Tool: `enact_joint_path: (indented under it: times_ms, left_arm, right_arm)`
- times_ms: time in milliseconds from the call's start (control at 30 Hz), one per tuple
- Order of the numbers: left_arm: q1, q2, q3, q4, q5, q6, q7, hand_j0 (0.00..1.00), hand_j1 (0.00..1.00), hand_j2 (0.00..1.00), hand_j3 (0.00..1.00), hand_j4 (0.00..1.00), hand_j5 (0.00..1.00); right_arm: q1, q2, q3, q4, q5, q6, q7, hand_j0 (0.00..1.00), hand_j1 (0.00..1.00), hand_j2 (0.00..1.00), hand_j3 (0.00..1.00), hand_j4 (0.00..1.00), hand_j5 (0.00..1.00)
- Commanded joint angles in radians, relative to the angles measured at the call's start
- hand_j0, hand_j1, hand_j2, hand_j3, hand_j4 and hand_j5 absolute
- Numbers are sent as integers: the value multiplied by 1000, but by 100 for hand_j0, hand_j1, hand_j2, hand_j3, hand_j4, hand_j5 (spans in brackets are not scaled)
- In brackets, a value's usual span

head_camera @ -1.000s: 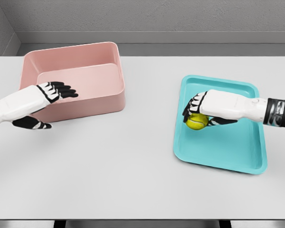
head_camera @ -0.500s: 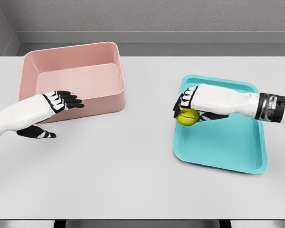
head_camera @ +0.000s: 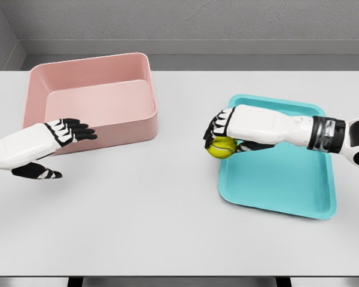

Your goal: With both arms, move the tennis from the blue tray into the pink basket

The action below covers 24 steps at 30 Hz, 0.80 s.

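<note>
Yellow-green and fuzzy-looking, the tennis ball (head_camera: 221, 147) sits in the grasp of the right robot hand (head_camera: 222, 133) at centre-right, seemingly lifted over the left edge of the blue tray (head_camera: 275, 185). At centre-left, the left robot hand (head_camera: 55, 143) hangs released, fingers extended, before the pink basket (head_camera: 107, 128) on the counter (head_camera: 167, 227).
</note>
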Motion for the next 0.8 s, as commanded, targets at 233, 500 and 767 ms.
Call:
enact_joint_path:
  times_ms: [233, 500, 767]
  left_arm:
    - [6, 2, 3, 2, 7, 1, -1, 100, 100, 100, 100, 100, 100]
    - [8, 2, 3, 2, 7, 1, -1, 100, 100, 100, 100, 100, 100]
    - [8, 0, 3, 2, 7, 1, -1, 100, 100, 100, 100, 100, 100]
  right_arm:
    - [-5, 48, 10, 1, -7, 1, 0, 60, 60, 60, 60, 60, 60]
    - [-8, 96, 18, 4, -6, 1, 7, 60, 60, 60, 60, 60, 60]
    - [-20, 165, 41, 13, -3, 1, 9, 60, 60, 60, 60, 60, 60]
